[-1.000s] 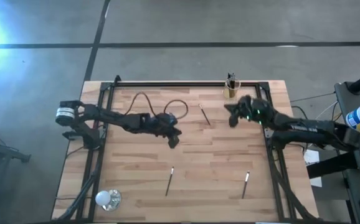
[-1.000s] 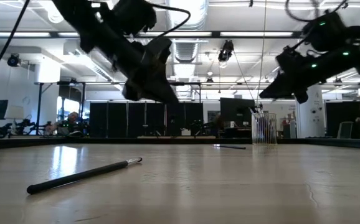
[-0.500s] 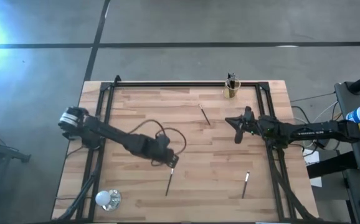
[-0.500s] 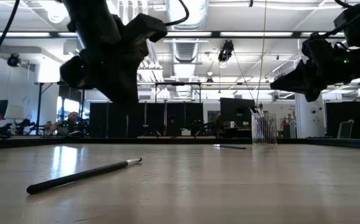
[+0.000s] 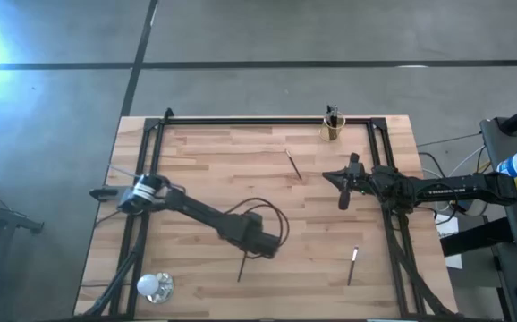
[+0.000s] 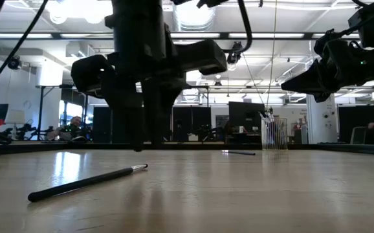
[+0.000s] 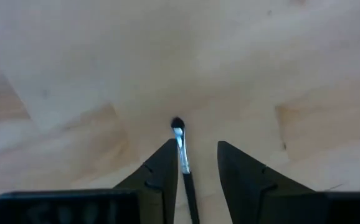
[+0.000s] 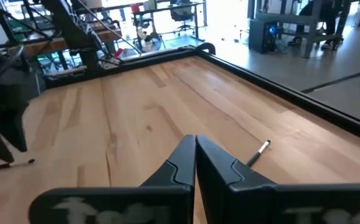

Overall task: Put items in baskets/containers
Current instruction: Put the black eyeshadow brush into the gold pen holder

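A thin dark stick (image 5: 242, 266) with a pale silvery tip (image 7: 178, 132) lies flat on the wooden table. My left gripper (image 7: 192, 167) points down over its tip end, open, with one finger on each side of the stick; no touch shows. In the low view the left gripper (image 6: 146, 146) hangs just above the stick's tip (image 6: 139, 168). Two more sticks (image 5: 292, 165) (image 5: 352, 266) lie on the table. The clear amber cup (image 5: 332, 131) stands at the far edge with sticks upright in it. My right gripper (image 5: 343, 197) is shut, held level above the table's right side.
A white shiny ball (image 5: 154, 285) sits at the near left corner. A black frame rail (image 5: 267, 121) runs along the far edge and down both sides. In the low view the cup (image 6: 274, 134) stands far right. People sit in the room behind.
My left gripper has swung from mid-table toward the near edge. It has tipped to point down over the stick's tip end and has opened. My right gripper moved toward the near edge, away from the cup, then kept still, shut.
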You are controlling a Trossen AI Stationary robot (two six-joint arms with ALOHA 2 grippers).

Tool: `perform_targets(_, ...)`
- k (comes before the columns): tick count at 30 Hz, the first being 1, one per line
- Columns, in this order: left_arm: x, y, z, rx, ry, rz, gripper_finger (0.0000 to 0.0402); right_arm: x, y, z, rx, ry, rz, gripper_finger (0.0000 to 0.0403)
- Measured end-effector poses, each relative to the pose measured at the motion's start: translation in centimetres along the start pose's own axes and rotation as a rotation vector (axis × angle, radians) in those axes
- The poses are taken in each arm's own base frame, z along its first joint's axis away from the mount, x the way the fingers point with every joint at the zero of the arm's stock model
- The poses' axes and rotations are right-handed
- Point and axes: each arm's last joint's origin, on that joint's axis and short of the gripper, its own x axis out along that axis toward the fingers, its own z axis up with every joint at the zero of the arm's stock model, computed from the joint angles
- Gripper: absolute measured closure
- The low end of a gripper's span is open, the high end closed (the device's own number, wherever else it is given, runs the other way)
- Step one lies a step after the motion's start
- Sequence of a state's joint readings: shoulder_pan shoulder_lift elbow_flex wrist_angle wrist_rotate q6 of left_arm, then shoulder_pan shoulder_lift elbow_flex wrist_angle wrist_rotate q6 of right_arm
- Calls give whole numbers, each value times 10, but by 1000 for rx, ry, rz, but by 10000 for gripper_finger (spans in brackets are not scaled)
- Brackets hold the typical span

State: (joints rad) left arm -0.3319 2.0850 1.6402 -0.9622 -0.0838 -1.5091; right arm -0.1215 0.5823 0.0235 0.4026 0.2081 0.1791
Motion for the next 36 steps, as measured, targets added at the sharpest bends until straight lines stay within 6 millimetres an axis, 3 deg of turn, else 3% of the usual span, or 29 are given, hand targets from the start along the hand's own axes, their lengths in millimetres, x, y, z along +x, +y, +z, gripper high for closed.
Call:
perform_targets(13,23,0,-3,-20,8,127,303,0,0,0,-7,0,1,394)
perform_targets(22,30,8,-5,-10,0,163,391,0,0,0,-7,-1,1,394)
perform_targets(24,30,8,-5,5,2,163,395,0,0,0,-7,-1,1,394)
perform_targets(31,16,17,-3,72,-42,202,398,0,0,0,-7,1,0,394)
perform_targets(36,-21,19,5,143,-218,81,400,0,0,0,-18,3,0,394)
